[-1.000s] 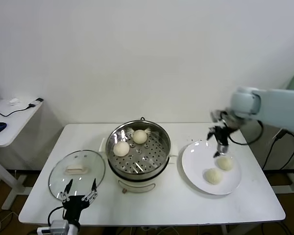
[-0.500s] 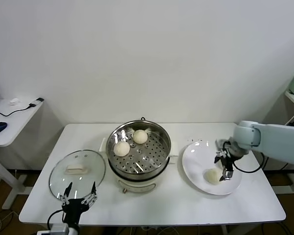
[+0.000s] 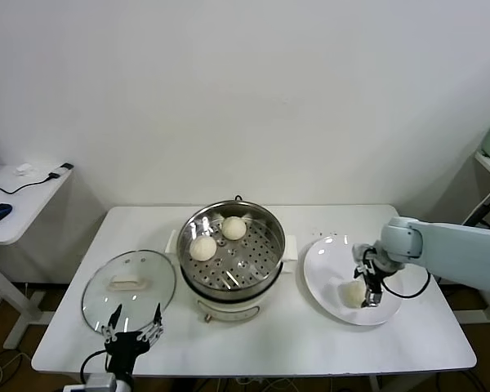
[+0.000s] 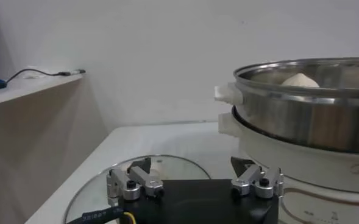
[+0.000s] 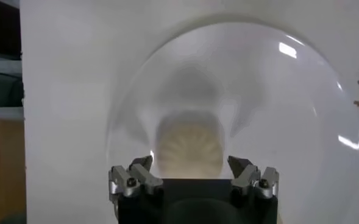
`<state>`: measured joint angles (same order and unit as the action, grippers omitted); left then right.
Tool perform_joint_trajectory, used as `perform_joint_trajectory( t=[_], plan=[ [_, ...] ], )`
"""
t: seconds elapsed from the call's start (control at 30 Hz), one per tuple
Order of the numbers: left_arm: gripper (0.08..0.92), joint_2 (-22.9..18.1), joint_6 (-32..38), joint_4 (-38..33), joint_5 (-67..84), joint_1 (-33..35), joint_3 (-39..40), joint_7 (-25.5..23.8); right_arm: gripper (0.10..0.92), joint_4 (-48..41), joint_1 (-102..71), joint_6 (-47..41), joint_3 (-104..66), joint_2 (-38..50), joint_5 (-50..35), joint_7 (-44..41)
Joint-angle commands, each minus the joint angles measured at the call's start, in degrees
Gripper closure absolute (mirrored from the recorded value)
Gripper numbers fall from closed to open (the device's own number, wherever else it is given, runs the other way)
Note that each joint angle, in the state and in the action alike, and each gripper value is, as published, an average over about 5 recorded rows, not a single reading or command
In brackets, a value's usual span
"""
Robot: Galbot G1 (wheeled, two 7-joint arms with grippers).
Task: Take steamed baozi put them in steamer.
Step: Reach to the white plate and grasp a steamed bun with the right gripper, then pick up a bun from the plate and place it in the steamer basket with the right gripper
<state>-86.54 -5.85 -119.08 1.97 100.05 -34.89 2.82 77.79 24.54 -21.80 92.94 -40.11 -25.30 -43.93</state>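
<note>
The steamer (image 3: pixel 269 237) stands mid-table with two baozi, one (image 3: pixel 202 248) at its left and one (image 3: pixel 233 228) at the back; its steel wall (image 4: pixel 307 122) and a bun top (image 4: pixel 299 80) show in the left wrist view. On the white plate (image 3: pixel 327 265) my right gripper (image 3: pixel 367 287) is low and open, its fingers on either side of a baozi (image 3: pixel 353 292), apart from it. The right wrist view shows that bun (image 5: pixel 190 143) between the open fingers of the gripper (image 5: pixel 190 164). A second plate bun is hidden. My left gripper (image 3: pixel 131 322) is parked open at the table's near left.
A round glass lid (image 3: pixel 129 282) lies flat left of the steamer, under my left gripper (image 4: pixel 191 173). A side desk (image 3: pixel 16 196) with a mouse and cables stands at far left. The plate's rim (image 5: pixel 277 73) lies near the table's right end.
My right gripper came down from above the plate's far edge onto the plate and shifted left around a baozi. One plate bun is now hidden by the arm. The left arm stayed still.
</note>
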Motion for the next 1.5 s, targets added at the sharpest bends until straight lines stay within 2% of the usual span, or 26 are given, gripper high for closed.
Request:
perform_joint_trajectory(
  t=[0.03,0.3,0.43,0.7,0.93,1.23,1.5],
  plan=[
    [0.177,0.0,0.0,0.0,0.0,0.1,0.0,0.0,0.28,-0.8,-1.7,-0.3,-1.2,-0.4,1.9,0.0],
    [0.177,0.0,0.0,-0.1,-0.1,0.1,0.0,0.0,0.408,0.2,-0.6,-0.2,-2.8,-0.1,1.9,0.1],
    [0.177,0.0,0.0,-0.2,-0.1,0.0,0.0,0.0,0.459,2.3,5.8,1.4,0.1,0.2,1.4,-2.1],
    [0.177,-0.2,0.0,-0.6,-0.3,0.0,0.4,0.0,0.474,4.0,29.4,7.5,9.2,-6.1,-6.1,-8.7],
    [0.177,0.0,0.0,-1.0,-0.6,0.1,0.5,0.0,0.474,6.0,41.0,15.3,3.5,-16.5,-8.4,-15.1],
    [0.177,-0.2,0.0,-1.1,-1.3,0.3,0.8,0.0,0.474,14.6,32.7,32.7,-5.2,-27.9,-0.1,-16.3],
    [0.177,-0.5,0.3,-1.2,-1.8,1.0,0.9,0.2,0.474,10.1,20.2,43.8,-5.4,-33.7,15.7,-14.3]
  ],
)
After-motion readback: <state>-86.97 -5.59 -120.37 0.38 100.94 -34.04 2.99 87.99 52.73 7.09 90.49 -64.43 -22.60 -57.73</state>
